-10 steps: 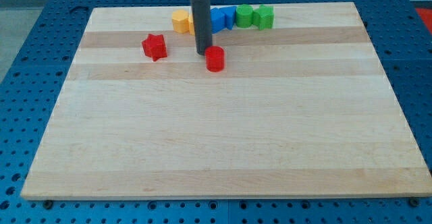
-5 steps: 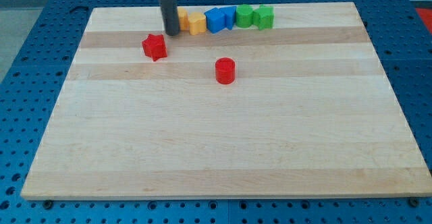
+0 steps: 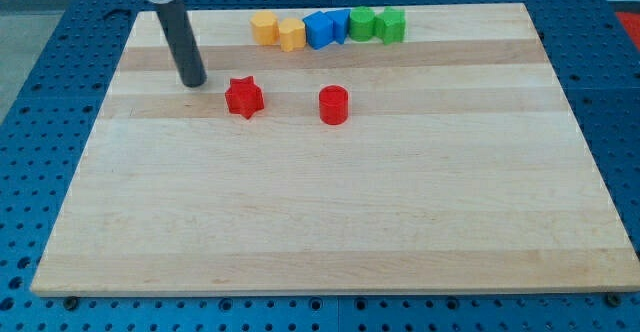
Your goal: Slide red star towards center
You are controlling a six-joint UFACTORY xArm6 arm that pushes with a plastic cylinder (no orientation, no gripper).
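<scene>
The red star (image 3: 243,98) lies on the wooden board (image 3: 330,212), left of centre in the upper part of the view. My tip (image 3: 193,82) stands on the board up and to the left of the star, a short gap apart from it. A red cylinder (image 3: 333,105) stands to the star's right, at about the same height in the view.
Along the board's top edge runs a row of blocks: two yellow ones (image 3: 264,28) (image 3: 291,35), two blue ones (image 3: 320,29) (image 3: 342,22) and two green ones (image 3: 362,23) (image 3: 392,25). Blue perforated table surrounds the board.
My tip went from beside the red cylinder to the top left, then down to the star's left. The star has slid down and right; the cylinder shifted slightly down and right.
</scene>
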